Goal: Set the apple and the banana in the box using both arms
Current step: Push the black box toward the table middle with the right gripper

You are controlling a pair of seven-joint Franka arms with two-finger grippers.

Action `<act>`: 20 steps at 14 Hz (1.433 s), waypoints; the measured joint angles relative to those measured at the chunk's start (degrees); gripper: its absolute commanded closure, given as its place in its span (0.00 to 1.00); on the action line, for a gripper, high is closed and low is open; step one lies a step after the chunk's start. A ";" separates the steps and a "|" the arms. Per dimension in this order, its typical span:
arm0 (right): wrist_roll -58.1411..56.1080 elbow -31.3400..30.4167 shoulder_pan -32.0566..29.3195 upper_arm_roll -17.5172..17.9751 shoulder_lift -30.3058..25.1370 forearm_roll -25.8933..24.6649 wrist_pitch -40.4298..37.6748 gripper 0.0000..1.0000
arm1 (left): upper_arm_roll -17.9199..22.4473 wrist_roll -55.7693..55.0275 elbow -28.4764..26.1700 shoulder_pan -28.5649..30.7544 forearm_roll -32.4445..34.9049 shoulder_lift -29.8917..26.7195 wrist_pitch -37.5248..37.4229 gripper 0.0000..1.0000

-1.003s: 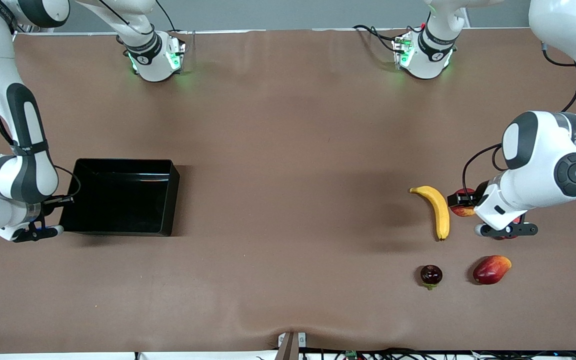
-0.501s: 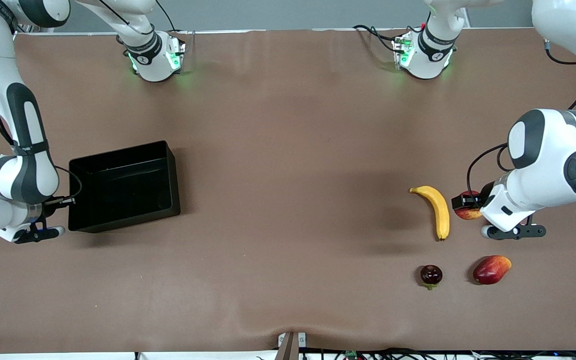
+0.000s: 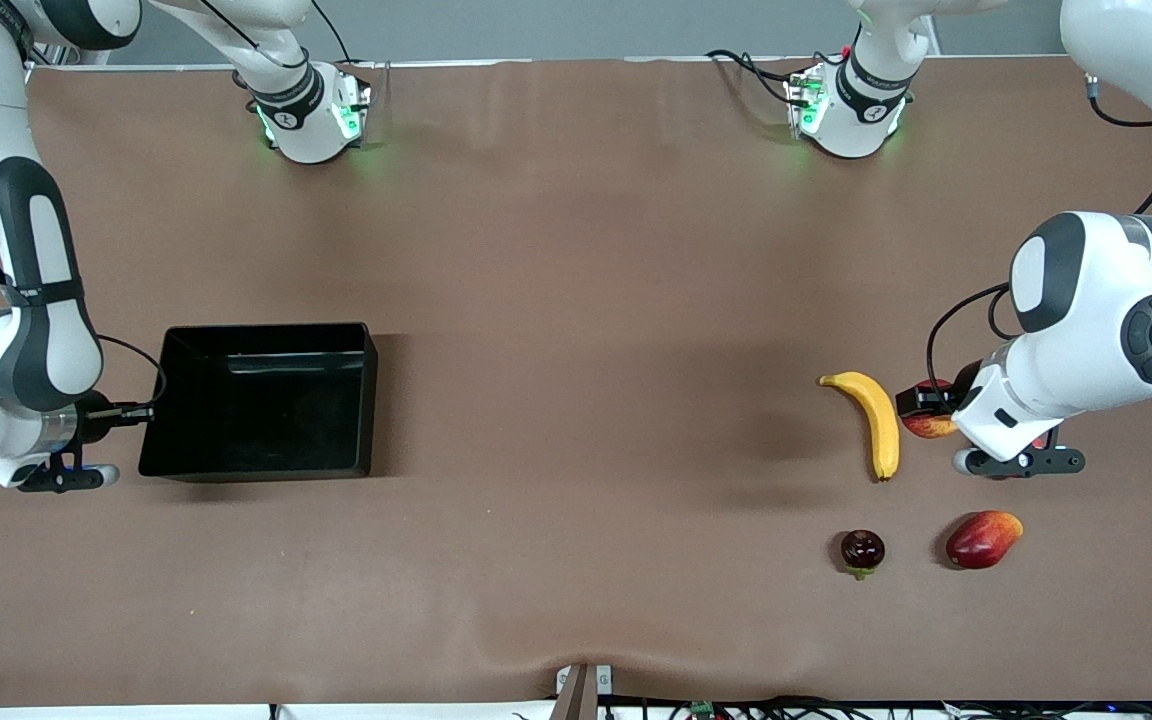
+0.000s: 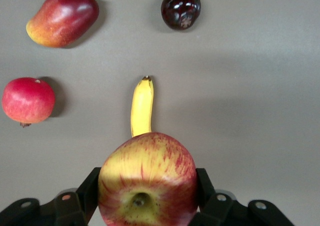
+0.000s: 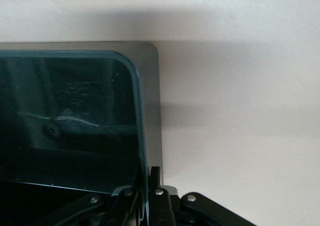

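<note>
While my left gripper (image 4: 148, 206) clamps its jaws on the apple (image 4: 148, 178) above the tabletop (image 3: 576, 300) beside the banana (image 3: 872, 421), my right gripper (image 5: 148, 196) pinches the box (image 3: 266, 410) wall and has dragged it, squared again, toward the fruit. So delivery gets shorter. Only the left wrist view shows the apple's stem dimple; the front view mostly hides it.
</note>
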 measured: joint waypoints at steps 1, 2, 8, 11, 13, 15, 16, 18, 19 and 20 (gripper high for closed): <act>1.48 0.01 0.76 0.01 -0.30 1.18 0.00 1.00 | 0.01 0.00 0.03 0.03 0.00 -0.06 -0.30 1.00; 2.82 0.01 1.50 0.02 -0.57 2.39 0.00 1.00 | 0.00 -0.01 0.09 0.04 0.00 -0.21 -0.43 1.00; 10.07 -0.22 6.18 0.08 -0.82 8.83 -1.33 1.00 | -1.20 -0.20 0.62 -0.12 0.00 -1.93 -5.45 1.00; 10.39 -0.29 6.76 0.07 -0.82 13.10 -2.63 1.00 | -1.24 -0.27 1.48 -0.12 0.00 -2.13 -5.58 1.00; 10.39 -0.29 7.23 0.11 -0.82 14.83 -3.30 1.00 | -1.25 -0.27 2.00 -0.12 0.00 -2.14 -5.60 1.00; 11.76 -0.31 8.79 0.15 -0.82 17.13 -3.63 1.00 | -1.25 -0.27 2.24 -0.10 0.00 -2.15 -5.63 1.00; 13.03 -0.29 10.00 0.20 -0.82 17.94 -3.64 1.00 | -1.25 -0.28 2.26 -0.09 0.00 -2.15 -5.64 1.00; 15.52 -0.20 12.96 0.28 -0.85 19.45 -3.64 1.00 | -1.24 -0.28 2.27 -0.02 0.00 -2.15 -5.67 1.00; 16.46 -0.20 14.37 0.30 -0.85 20.60 -3.58 1.00 | -1.24 -0.28 2.27 0.05 0.00 -2.15 -5.68 1.00; 17.23 -0.20 15.60 0.30 -0.85 21.76 -3.45 1.00 | -1.24 -0.28 2.27 0.11 0.00 -2.15 -5.69 1.00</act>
